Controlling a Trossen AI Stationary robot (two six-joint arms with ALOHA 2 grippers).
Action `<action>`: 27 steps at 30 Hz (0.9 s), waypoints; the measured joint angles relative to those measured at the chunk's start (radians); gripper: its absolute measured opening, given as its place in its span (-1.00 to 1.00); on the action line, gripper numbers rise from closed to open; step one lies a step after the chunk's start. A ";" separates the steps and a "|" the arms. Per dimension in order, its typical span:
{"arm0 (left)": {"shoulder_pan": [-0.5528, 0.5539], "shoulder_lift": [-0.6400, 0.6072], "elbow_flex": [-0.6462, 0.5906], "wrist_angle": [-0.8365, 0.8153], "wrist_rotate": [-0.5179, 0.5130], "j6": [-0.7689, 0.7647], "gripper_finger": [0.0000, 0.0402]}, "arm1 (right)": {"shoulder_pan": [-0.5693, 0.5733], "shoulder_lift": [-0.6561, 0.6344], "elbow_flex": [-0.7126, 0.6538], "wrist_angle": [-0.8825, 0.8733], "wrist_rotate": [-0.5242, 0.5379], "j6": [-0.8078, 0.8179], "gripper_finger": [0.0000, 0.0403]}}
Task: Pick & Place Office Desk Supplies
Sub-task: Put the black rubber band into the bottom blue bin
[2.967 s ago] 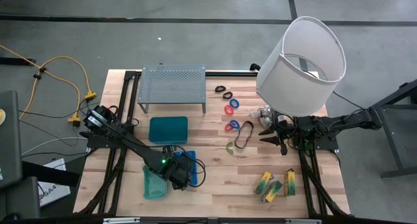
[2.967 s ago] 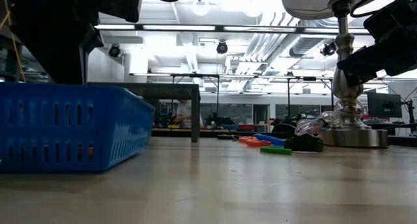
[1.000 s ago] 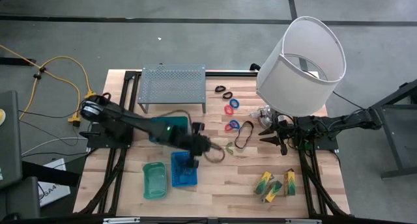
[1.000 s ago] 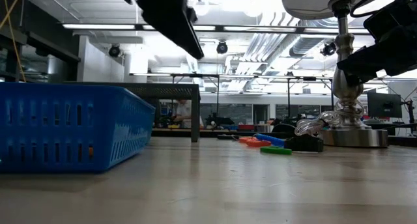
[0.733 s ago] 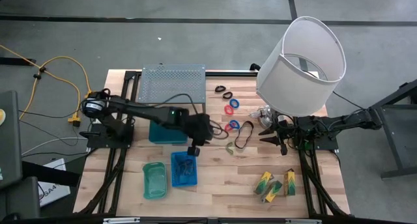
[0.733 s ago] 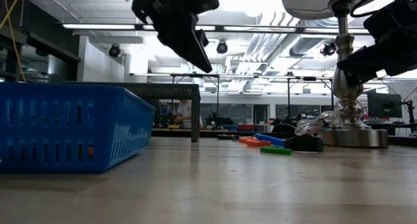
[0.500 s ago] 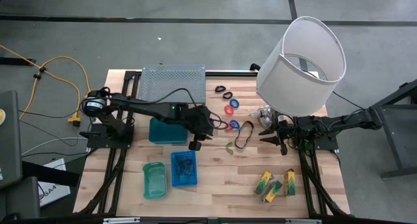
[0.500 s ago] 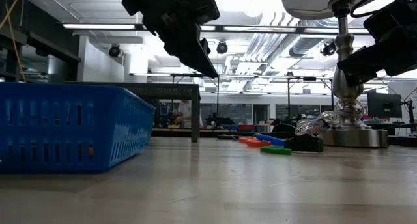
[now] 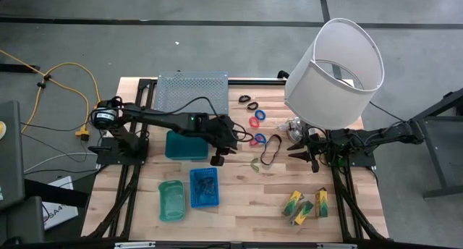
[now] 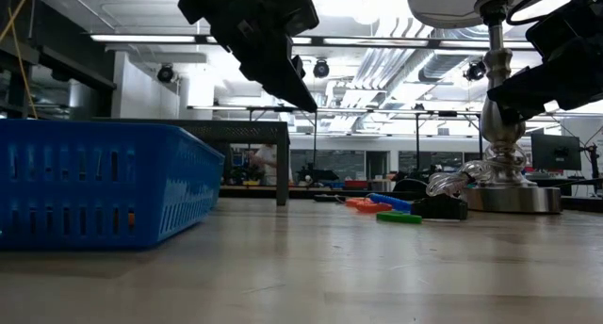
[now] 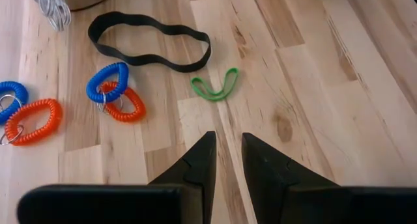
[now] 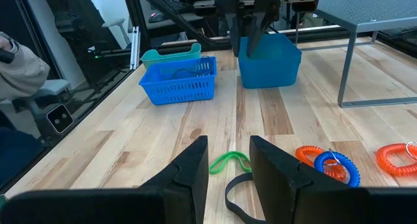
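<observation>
So the left gripper (image 11: 227, 160) hangs over the bare wood mid-table with nothing in it – the fingers stand a small gap apart, loosened and empty. Just ahead of the tips lies the green band (image 11: 215, 84), a little bent loop flat on the table. Past it is the black band (image 11: 150, 40), long and wavy, and off to the side a blue ring (image 11: 106, 83) hooked to a red ring (image 11: 122, 104), with another red-and-blue pair near the picture's edge.

From above, the blue basket (image 9: 204, 188) and the green tray (image 9: 171, 200) sit near the front edge of the table, well apart from the loose stuff, and the yellow-green packets (image 9: 307, 203) lie off at the front right.

The right gripper (image 12: 228, 160) waits by the lamp base (image 9: 294, 127), fingers parted with nothing between them.

My read: this is the reach for the next pick, probably the green band, though I can't be sure. The next move calls for a short push forward and a drop until the tips straddle that thin loop – it lies flat, so the fingers must come nearly to the wood.
</observation>
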 joint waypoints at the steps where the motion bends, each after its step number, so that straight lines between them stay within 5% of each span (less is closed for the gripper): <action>1: 0.000 0.000 0.000 0.000 0.000 0.000 -0.65 | 0.000 0.000 0.000 0.000 0.000 0.000 -0.50; 27: -0.001 0.000 0.000 0.003 0.001 -0.015 -0.65 | 0.000 0.000 0.000 0.066 0.062 0.128 -0.50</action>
